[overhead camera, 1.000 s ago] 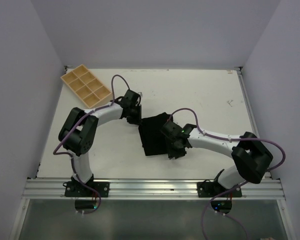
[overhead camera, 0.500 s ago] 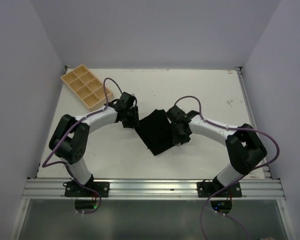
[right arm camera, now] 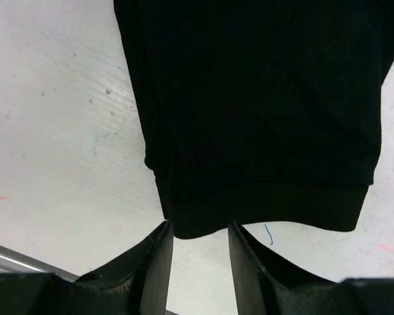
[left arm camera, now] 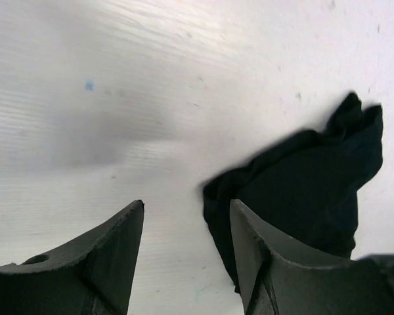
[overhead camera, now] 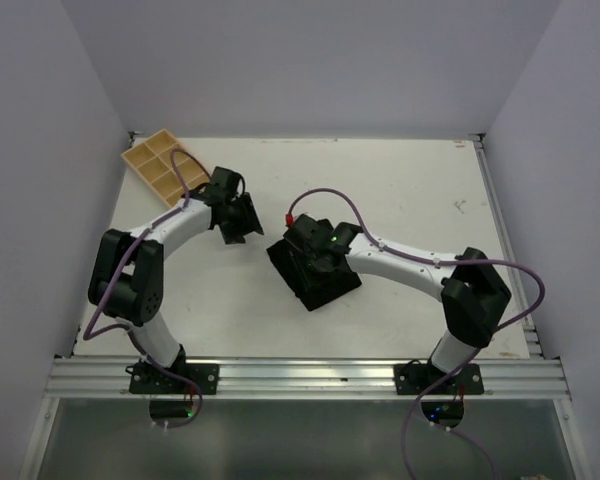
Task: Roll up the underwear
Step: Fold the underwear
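The underwear (overhead camera: 327, 292) is a black cloth lying flat in the middle of the table. My right gripper (overhead camera: 313, 256) hovers over its upper part. In the right wrist view the underwear (right arm camera: 249, 98) fills the top, and its hem band ends right at the tips of my right gripper (right arm camera: 200, 230). Those jaws stand apart with white table between them. My left gripper (overhead camera: 240, 224) is off to the left of the cloth. In the left wrist view my left gripper (left arm camera: 186, 211) is open over bare table, with a crumpled corner of the underwear (left arm camera: 302, 190) just beyond its right finger.
A tan tray (overhead camera: 163, 168) with several compartments sits at the back left corner, partly behind the left arm's cable. The white table (overhead camera: 410, 190) ends at side rails and a metal rail in front.
My left gripper has opened and drawn back to the left, away from the cloth. My right gripper swung left over the cloth and opened a little. The cloth has turned and shifted.
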Motion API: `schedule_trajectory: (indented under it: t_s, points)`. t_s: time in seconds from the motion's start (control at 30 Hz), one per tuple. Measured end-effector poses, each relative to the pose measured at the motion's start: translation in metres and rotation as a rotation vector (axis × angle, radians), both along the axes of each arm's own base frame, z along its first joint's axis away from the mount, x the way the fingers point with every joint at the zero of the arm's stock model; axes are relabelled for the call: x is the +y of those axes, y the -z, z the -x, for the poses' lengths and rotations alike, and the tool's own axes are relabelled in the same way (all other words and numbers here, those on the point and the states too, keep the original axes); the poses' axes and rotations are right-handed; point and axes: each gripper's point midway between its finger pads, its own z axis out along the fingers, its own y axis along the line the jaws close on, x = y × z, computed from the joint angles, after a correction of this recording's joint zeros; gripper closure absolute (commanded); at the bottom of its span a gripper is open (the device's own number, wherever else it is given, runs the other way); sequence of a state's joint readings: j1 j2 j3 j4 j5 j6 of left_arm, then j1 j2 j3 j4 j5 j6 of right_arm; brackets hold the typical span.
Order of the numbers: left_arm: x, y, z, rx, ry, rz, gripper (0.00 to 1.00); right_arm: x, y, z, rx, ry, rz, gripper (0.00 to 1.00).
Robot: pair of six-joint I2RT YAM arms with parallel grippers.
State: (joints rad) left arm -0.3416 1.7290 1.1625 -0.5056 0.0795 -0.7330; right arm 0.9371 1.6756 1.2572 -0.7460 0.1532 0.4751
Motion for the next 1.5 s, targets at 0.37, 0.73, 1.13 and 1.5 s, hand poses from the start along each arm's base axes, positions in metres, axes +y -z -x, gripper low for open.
schedule_trajectory:
  t_s: [0.37,0.73,1.13,1.5]
  points:
    - [0.070,-0.015,-0.009,0.003,-0.224,0.099,0.41,0.033,0.036,0.023,0.000,-0.147,0.168,0.54]
    - [0.074,-0.011,0.005,0.030,-0.227,0.111,0.41,0.015,0.051,0.025,-0.021,-0.153,0.317,0.54]
    - [0.075,-0.010,0.012,0.033,-0.225,0.109,0.42,0.028,0.056,0.026,-0.034,-0.172,0.338,0.54]
    - [0.077,-0.016,0.014,0.014,-0.230,0.104,0.44,0.023,0.067,0.025,-0.021,-0.169,0.408,0.65]
